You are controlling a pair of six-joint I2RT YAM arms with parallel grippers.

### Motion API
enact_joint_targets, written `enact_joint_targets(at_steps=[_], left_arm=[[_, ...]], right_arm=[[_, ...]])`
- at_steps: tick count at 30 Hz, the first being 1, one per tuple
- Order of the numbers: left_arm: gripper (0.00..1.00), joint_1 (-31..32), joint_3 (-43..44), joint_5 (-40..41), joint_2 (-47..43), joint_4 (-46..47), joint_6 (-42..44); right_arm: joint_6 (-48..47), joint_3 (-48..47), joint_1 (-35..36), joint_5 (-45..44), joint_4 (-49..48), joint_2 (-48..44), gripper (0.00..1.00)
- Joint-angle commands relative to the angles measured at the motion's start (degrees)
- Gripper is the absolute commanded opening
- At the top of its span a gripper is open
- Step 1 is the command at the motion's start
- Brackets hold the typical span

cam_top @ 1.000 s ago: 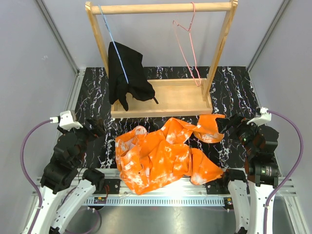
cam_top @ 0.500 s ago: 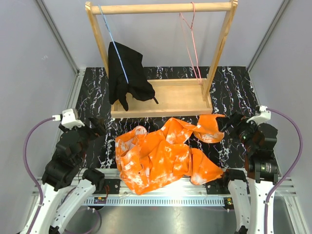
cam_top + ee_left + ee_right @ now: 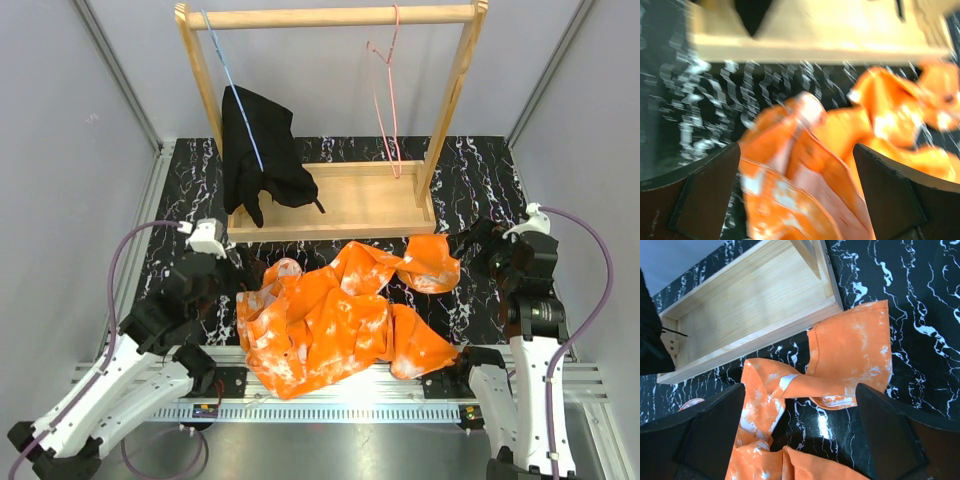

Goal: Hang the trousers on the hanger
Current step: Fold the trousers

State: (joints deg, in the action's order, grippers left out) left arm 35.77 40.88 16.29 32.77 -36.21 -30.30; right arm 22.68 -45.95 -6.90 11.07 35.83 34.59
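A: How are the arms posed?

B: The left arm reaches forward and inward from its base. Its left claw [image 3: 796, 150] is spread wide, empty, well above the left edge of the trousers [image 3: 330, 320]. The wrist picture there is blurred. The right arm stands more upright, its right claw [image 3: 800, 390] also gaping wide and holding nothing, aimed down at a trouser leg end.

A: And how do the trousers lie?

B: They are a crumpled orange heap on the table [image 3: 480, 170], near the front edge between the two arms. The heap runs roughly from near-left to far-right, and one flat leg end lies just beside the base of the wooden rack [image 3: 330, 16].

A: Where is the hanger?

B: The hanger [image 3: 385, 100] hangs by its hook from the rack's top rod, close to the right post, its long side pointing downward. It is well apart from the trousers.

A: Anything else around?

B: A black garment [image 3: 255, 150] hangs on a blue hanger [image 3: 235, 80] at the rack's left side, draping into the base tray.
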Motion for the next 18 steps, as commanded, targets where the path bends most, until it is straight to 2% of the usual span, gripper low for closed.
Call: enact_joint_targets(at_steps=[1,10,12,18], left_arm=[[0.99,6.91,-0.19,-0.48,0.53,2.90,-5.63],[0.99,26.17,4.73,13.57,10.64,-5.79,-14.95],[0.99,27.94,5.35,16.57,12.04,-8.87,-17.06],[0.99,30.32,4.03,17.89,11.61,-11.25,-22.42]], right_arm=[[-0.88,-0.10,0.22,-3.42,-1.73,2.14,1.00],[-0.70,-0.19,0.22,-6.06,-1.38,5.05,1.00],[-0.70,-0.19,0.22,-6.15,-1.38,4.88,1.00],[-0.62,-0.19,0.22,-6.06,-1.12,4.26,1.00]])
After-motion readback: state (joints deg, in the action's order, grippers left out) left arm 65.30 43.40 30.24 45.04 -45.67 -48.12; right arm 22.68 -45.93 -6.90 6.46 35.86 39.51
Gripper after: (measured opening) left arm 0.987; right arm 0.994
